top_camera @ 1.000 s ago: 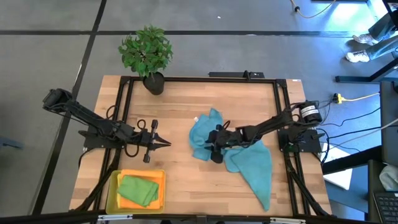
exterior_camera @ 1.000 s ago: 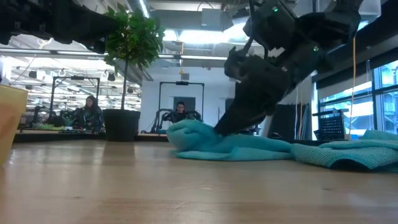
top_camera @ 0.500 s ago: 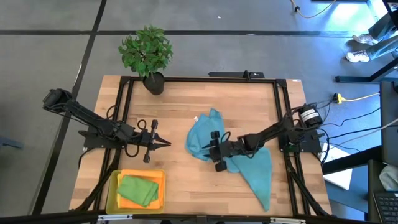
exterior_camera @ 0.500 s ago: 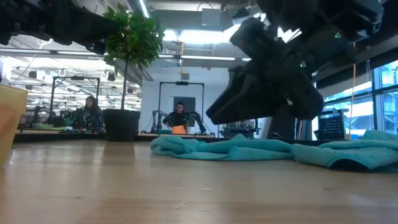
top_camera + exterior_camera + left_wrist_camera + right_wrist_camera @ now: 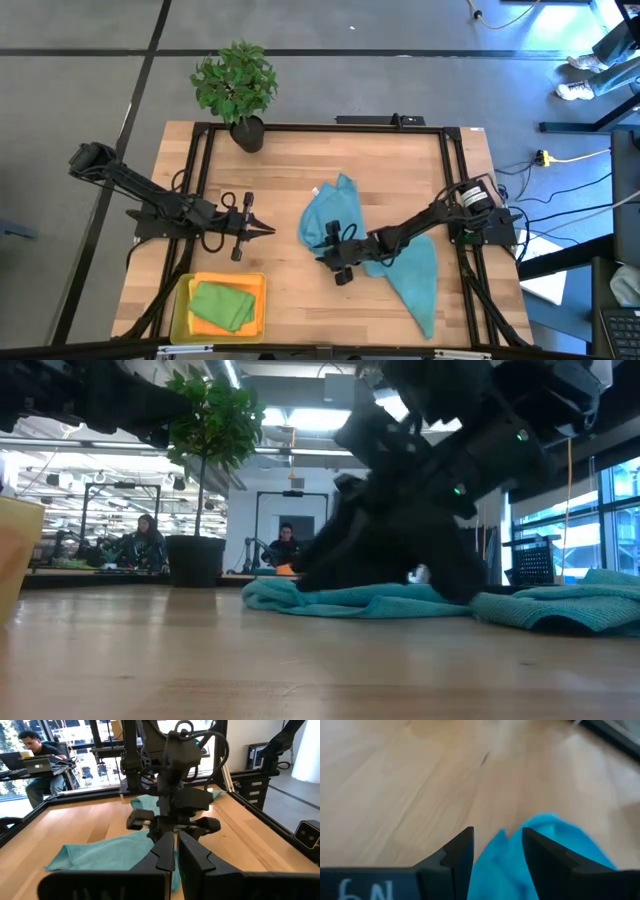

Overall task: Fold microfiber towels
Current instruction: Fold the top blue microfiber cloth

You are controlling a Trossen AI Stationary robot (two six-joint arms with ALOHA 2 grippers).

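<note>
A teal towel (image 5: 325,215) lies crumpled on the middle of the table. More teal cloth (image 5: 415,280) stretches from it toward the near right corner; whether that is a second towel I cannot tell. My right gripper (image 5: 337,266) is low at the crumpled towel's near edge, open. In the right wrist view a teal corner (image 5: 500,865) shows in the gap between the fingers of my right gripper (image 5: 497,834). My left gripper (image 5: 268,229) waits shut above the table's left half, pointing at the towel. A folded green towel (image 5: 222,305) lies in the yellow tray (image 5: 180,300). My right gripper comes slanting down from the table's right side, one finger (image 5: 462,852) on either side of the towel's near corner (image 5: 495,855). I cannot tell whether the fingers touch the cloth. The towel lies flat on the table.
A potted plant (image 5: 236,88) stands at the far left corner. The yellow tray sits at the near left edge. Bare wood lies left of the towel and along the near edge. People sit at desks in the room beyond the table (image 5: 288,545).
My right gripper has gone toward the table's near left, sunk lower and rolled about its own line. The hump of teal cloth that stood up beside it a second ago has dropped and now lies flat.
</note>
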